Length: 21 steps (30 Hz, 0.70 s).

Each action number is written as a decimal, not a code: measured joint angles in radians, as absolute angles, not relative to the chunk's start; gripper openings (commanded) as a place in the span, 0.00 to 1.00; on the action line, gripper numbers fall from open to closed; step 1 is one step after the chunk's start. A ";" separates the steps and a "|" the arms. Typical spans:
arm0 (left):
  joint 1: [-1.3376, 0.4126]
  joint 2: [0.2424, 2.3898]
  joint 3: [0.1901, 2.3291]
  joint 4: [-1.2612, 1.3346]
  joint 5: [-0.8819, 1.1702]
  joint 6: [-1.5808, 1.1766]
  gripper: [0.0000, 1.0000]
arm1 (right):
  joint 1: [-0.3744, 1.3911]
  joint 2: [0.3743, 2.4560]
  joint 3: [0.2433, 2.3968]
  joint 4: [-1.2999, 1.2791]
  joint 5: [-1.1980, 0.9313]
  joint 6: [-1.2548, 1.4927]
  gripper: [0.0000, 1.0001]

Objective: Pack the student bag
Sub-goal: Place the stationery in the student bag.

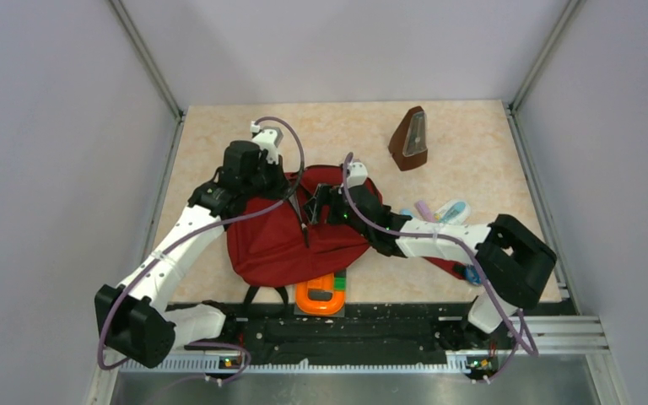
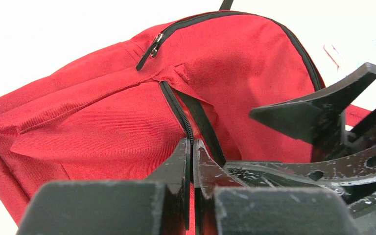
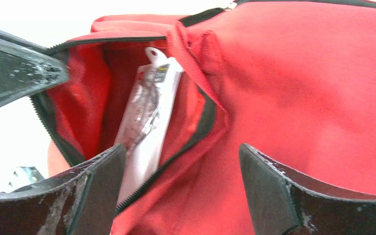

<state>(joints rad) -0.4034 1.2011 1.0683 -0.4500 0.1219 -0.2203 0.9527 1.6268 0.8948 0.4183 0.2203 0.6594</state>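
Your left claw [image 2: 191, 147] pinches the zipper edge of the red bag [image 1: 278, 245], which lies mid-bench [image 1: 472, 143]. Your right claw [image 3: 181, 152] stands wide at the bag's opening, with a white packet [image 3: 149, 117] inside.

- The table [image 1: 219, 135] is a pale beige, marbled slab filling the middle of the top view, with metal rails along its left and right edges.
- The student bag [image 1: 270, 240] lies flat at the centre of the frame. Its dark-red fabric spreads toward the lower edge of the slab, and its black straps [image 1: 266, 295] trail off the lower edge.
- A brown pyramid-shaped object [image 1: 410, 139] stands at upper right, well apart from the bag.
- A cluster of small pastel items [image 1: 443, 209] lies just right of the bag, too small to identify.
- An orange loop-shaped piece [image 1: 321, 299] sits at lower centre, touching the bag's bottom edge, with a green block [image 1: 339, 281] beside it.
- A small blue item [image 1: 472, 275] lies at lower right.
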 measured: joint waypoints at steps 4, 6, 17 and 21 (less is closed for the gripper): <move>-0.403 1.199 1.064 -0.448 0.111 -0.220 0.00 | 0.952 1.568 0.895 0.286 0.294 0.637 0.96; -0.403 1.199 1.064 -0.448 0.107 -0.220 0.00 | 0.946 1.532 0.895 0.209 0.329 0.629 0.99; -0.403 1.199 1.063 -0.446 0.085 -0.220 0.00 | 0.654 1.129 0.868 -0.325 0.359 0.541 0.99; -0.403 1.195 1.063 -0.448 0.092 -0.224 0.00 | 0.549 1.017 0.846 -0.512 0.417 0.534 0.99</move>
